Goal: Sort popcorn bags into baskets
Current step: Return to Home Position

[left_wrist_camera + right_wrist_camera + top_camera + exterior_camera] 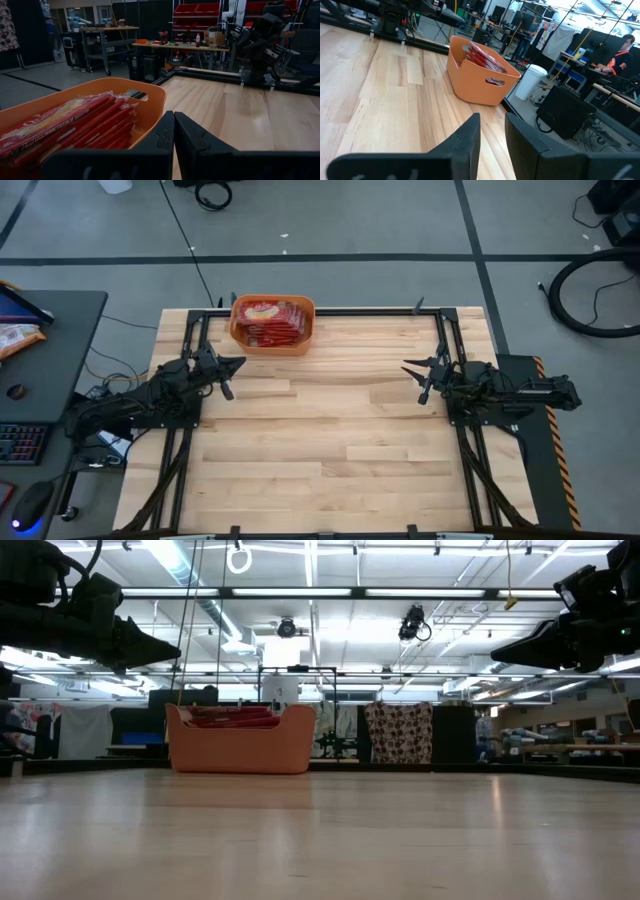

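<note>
An orange basket (272,326) stands at the table's far edge, left of centre, with several red popcorn bags (270,322) stacked inside it; the left wrist view shows the bags (75,127) close up, the right wrist view shows them (485,59) from farther off. My left gripper (236,367) hovers shut, level, at the table's left side, near the basket (145,107). At the table's right side, level and clear of the wood, my right gripper (412,369) stands mostly shut, nothing between its fingers (492,131).
A black metal frame (330,311) runs along the table's far edge and both sides. A desk (40,340) with a keyboard and an orange packet stands off the table's left. The bare wood (330,420) between the arms lies open.
</note>
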